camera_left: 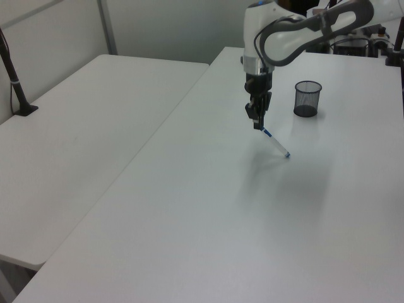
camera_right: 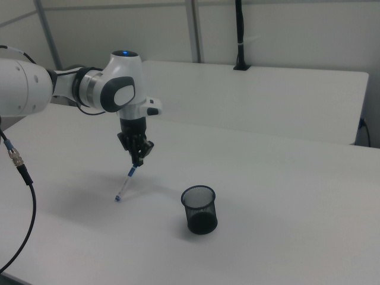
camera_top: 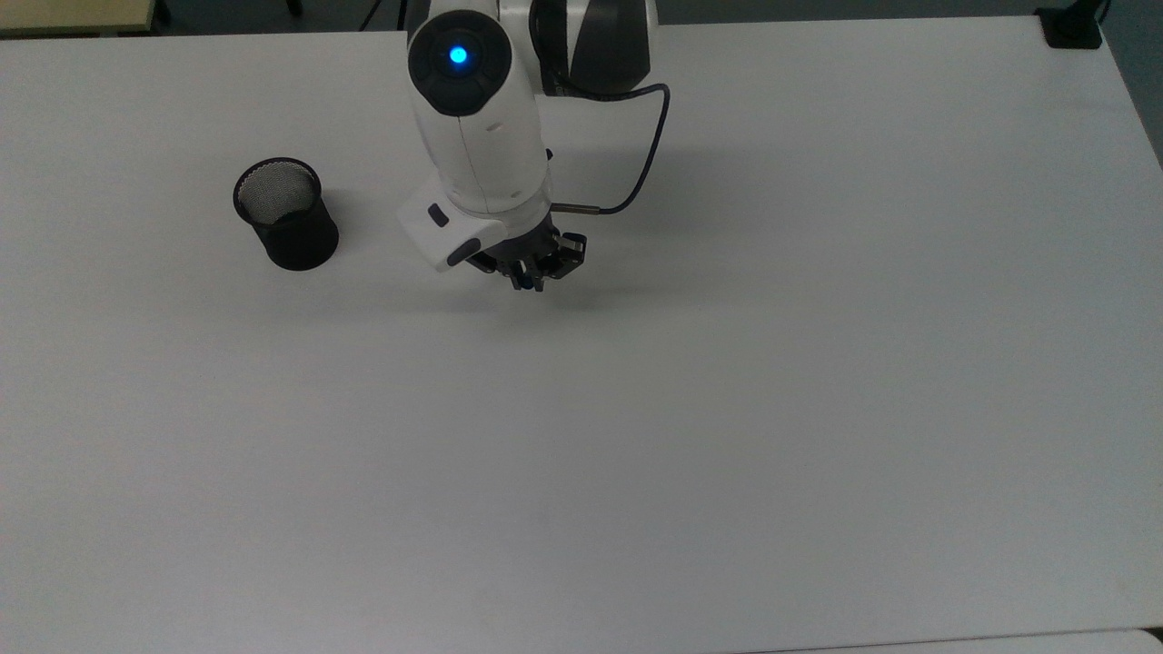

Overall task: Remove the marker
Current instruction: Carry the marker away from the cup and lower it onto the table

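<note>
So we've got the marker hanging slantwise out of the gripper, which is pinched tight on its upper blue end. The long axis runs down and away from the fingers: in the left view it slopes toward the left view's lower right, and the low blue tip sits at or just above the table; we can't tell for sure if it's touching. In the right view the same slant goes down toward the right view's left, away from the black mesh cup.

Taking the cup as our landmark, the marker is fully out of it and well apart, with open tabletop between them. In the top view the cup sits off to the top view's left of the gripper.

We'd guess what's left is laying the marker down, and since it's tilted it'll likely tip along its slant when let go. The surface is flat, plain white, with loads of room on every side.
</note>
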Robot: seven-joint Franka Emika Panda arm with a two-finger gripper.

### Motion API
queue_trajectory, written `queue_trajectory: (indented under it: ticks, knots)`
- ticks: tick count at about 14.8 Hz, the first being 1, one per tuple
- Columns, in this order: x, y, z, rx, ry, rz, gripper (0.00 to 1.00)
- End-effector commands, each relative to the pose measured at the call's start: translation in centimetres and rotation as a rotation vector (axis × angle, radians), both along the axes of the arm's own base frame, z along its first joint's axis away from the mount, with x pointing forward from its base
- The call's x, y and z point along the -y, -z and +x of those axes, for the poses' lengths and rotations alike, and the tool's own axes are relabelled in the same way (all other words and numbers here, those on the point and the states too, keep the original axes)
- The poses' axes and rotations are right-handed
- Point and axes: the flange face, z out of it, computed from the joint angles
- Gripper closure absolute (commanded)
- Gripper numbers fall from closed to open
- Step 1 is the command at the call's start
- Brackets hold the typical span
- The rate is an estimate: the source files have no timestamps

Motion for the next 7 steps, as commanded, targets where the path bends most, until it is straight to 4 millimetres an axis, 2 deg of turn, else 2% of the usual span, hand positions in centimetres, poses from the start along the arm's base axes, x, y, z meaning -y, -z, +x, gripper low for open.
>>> queue_trajectory:
  ticks: [1, 2, 5, 6, 7]
  knots:
    - [-3.4, 2.2, -0.3, -0.074, -0.063, -0.008, 0.76]
    - [-4.1, 3.0, -0.4, -0.085, -0.086, -0.023, 0.74]
    - [-5.3, 6.4, -0.5, -0.123, -0.139, -0.089, 0.58]
    - [-5.3, 7.4, -0.5, -0.138, -0.141, -0.095, 0.57]
    - [-5.4, 7.2, -0.2, -0.13, -0.142, -0.095, 0.57]
